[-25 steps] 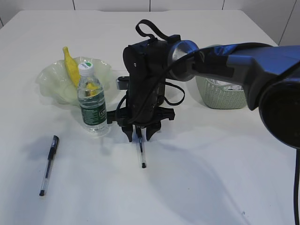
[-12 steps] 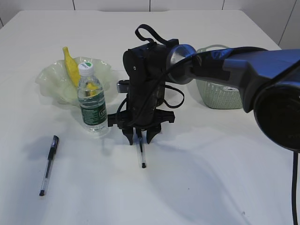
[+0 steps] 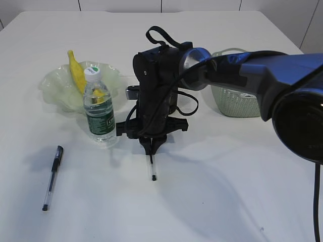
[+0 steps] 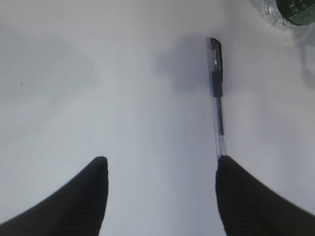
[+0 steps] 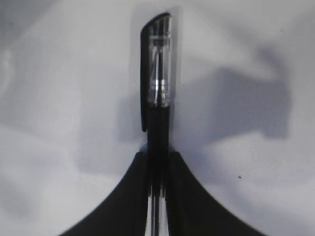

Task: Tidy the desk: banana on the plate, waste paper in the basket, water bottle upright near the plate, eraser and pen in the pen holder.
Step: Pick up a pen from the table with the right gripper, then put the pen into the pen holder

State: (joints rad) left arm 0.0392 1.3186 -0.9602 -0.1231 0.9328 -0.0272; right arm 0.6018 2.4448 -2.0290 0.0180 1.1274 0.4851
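Observation:
My right gripper (image 3: 151,146) reaches across to the middle of the desk (image 3: 212,191) and is shut on a clear black-capped pen (image 3: 152,166) that lies on the surface. In the right wrist view the pen (image 5: 157,98) runs up from between the closed fingers (image 5: 130,196). A second pen (image 3: 52,177) lies at the front left. My left gripper (image 4: 160,162) hovers open above this pen (image 4: 216,98), its right fingertip over the pen's end. The banana (image 3: 76,73) rests in the plate (image 3: 53,91). The water bottle (image 3: 99,108) stands upright beside the plate. Eraser and pen holder are out of view.
The basket (image 3: 237,105) stands at the back right, half hidden behind my right arm, so its inside barely shows. The bottle's base (image 4: 290,10) sits just beyond the left pen's cap. White wall panels rise behind the desk's far edge.
My right gripper's jaws, which straddled the middle pen open, have closed onto it. The arm has barely moved. The other pen, bottle and banana lie as before.

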